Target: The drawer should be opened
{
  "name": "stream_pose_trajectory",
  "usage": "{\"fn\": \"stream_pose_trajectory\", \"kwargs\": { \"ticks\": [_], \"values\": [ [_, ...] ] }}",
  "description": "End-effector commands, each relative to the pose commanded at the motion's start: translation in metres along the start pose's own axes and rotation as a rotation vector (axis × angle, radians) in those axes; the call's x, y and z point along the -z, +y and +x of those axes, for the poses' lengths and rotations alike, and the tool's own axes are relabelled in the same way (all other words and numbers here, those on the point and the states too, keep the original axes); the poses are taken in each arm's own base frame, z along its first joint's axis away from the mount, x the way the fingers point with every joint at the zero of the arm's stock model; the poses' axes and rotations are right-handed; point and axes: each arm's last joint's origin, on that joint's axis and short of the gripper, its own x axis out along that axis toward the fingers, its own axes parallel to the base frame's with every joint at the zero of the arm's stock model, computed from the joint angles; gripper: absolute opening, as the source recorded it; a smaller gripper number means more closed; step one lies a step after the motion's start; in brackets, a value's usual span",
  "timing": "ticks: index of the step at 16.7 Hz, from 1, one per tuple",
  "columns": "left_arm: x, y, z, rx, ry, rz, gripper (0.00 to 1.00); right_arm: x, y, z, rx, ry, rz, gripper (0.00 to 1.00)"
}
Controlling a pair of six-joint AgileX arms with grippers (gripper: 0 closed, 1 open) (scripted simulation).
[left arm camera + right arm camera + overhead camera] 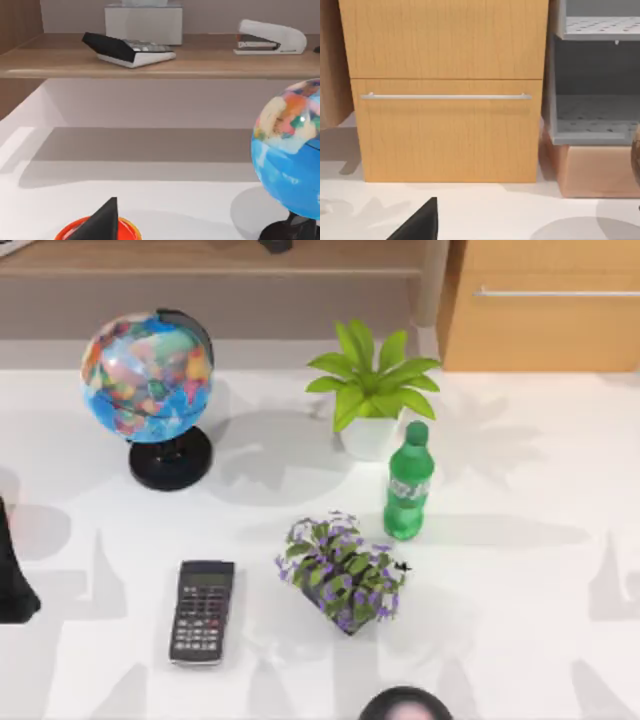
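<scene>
- Spreading across the top view, the white counter [560, 570] carries many of the loose things.
- The long pale wooden shelf [210, 270] runs along the counter's far edge at the left; in the left wrist view it bears a black-and-white calculator-like device [127, 50], a white box [144, 22] and a white stapler [272, 37].
- The wide drawer with the light orange-brown wooden front [447, 137] sits shut at the counter's far right corner, its thin silver bar handle [445, 96] level across the front, below a plain wooden panel [445, 37]. Its face lies flush with that panel.
- A grey perforated rack [595, 75] stands beside the drawer, on a reddish-brown block [600, 170].
- The multicoloured globe on a black round base [148, 375] stands at the far left.
- A green leafy plant in a white pot [370, 390] stands near the middle, and a green plastic bottle [408, 483] stands upright just in front of it.
- A dark pot of purple-flowered greenery [343, 573] sits nearer the front.
- A dark flat calculator [202, 611] lies left of those flowers.
- The left arm [14, 570] is at the left edge; I cannot tell its pincer's state.
- The right pincer's black fingertip [420, 222] shows low in the right wrist view, facing the drawer and apart from it; whether it is apart or together I cannot tell.
</scene>
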Motion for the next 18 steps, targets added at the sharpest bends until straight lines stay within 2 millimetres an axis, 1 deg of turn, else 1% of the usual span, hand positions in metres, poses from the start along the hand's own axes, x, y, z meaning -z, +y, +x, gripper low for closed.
{"fn": "stream_pose_trajectory", "kwargs": {
  "ticks": [2,4,7,9,11,14,16,18],
  "values": [
    [0.0,0.0,0.0,0.0,0.0,0.0,1.0,-0.001,0.0,0.0,0.0,-0.001,0.0,1.0],
    [0.0,0.0,0.0,0.0,0.0,0.0,1.0,-0.01,-0.002,0.0,-0.003,-0.013,0.0,1.0],
    [0.0,0.0,0.0,0.0,0.0,0.0,1.0,-0.039,-0.009,0.005,-0.006,-0.028,-0.003,1.0],
    [0.0,0.0,0.0,0.0,0.0,0.0,1.0,-0.062,-0.018,0.013,-0.005,-0.027,-0.006,1.0],
    [0.0,0.0,0.0,0.0,0.0,0.0,1.0,-0.085,-0.03,0.026,-0.004,-0.019,-0.007,1.0],
    [0.0,0.0,0.0,0.0,0.0,0.0,1.0,-0.115,-0.056,0.049,-0.002,-0.005,-0.005,1.0],
    [0.0,0.0,0.0,0.0,0.0,0.0,1.0,-0.129,-0.077,0.064,-0.001,0.0,-0.002,1.0],
    [0.0,0.0,0.0,0.0,0.0,0.0,1.0,-0.138,-0.095,0.075,0.0,0.002,0.0,1.0]
  ]
}}
